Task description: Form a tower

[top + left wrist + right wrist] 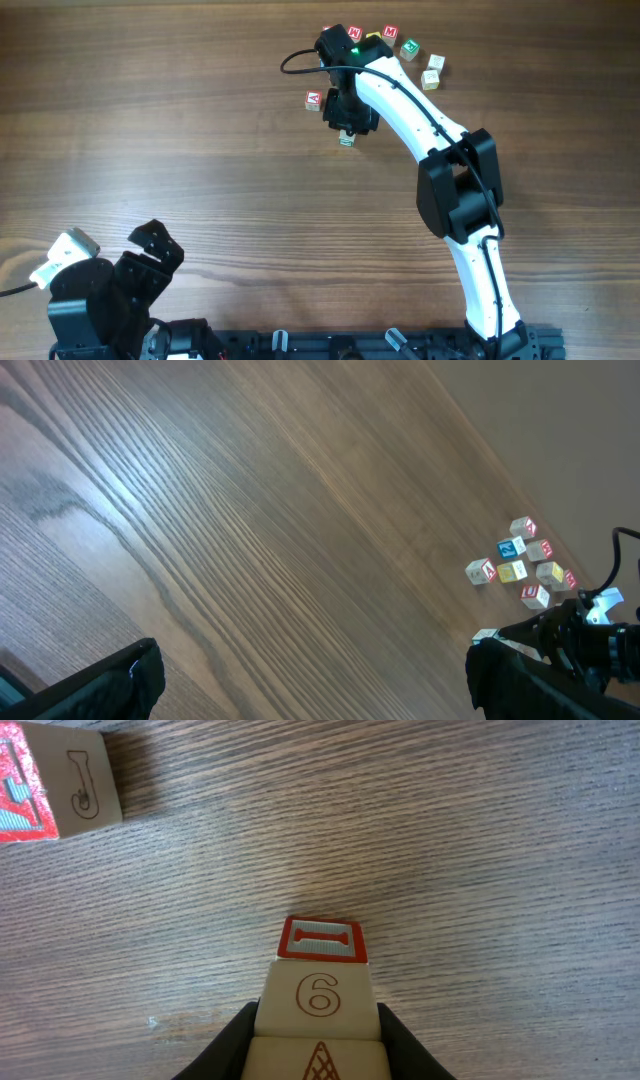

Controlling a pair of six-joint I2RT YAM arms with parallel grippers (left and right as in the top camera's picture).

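Cubes and two arms share a wooden table (150,120) in the overhead view. The right arm (455,190) reaches from the near edge to the far middle. There the right gripper (346,128) points down over the tower (346,141), of which only a pale cube with green print shows below the fingers. A red-marked cube (314,100) sits just to the left of the gripper, apart from it. More loose cubes (410,47) lie in a bent row near the far edge, behind the wrist. The left arm (90,300) is folded in the near left corner, well apart from all of them.

From the left wrist, the left gripper (312,660) stands wide open with nothing between its dark fingers (110,685), which show at the two lower corners. Wood grain fills most of the picture, and a small cluster of cubes sits far off at the right.

From the right wrist, the tower shows as a straight column between the two fingers (230,1045). The nearest cube, with a triangle pattern, is clamped on both sides by the closed fingers. Beyond it is a cube with a 6, and at the far end a red-framed face. Whether that end rests on the table cannot be told. A cube with a J (60,795) lies in the upper left corner, well apart from the column.
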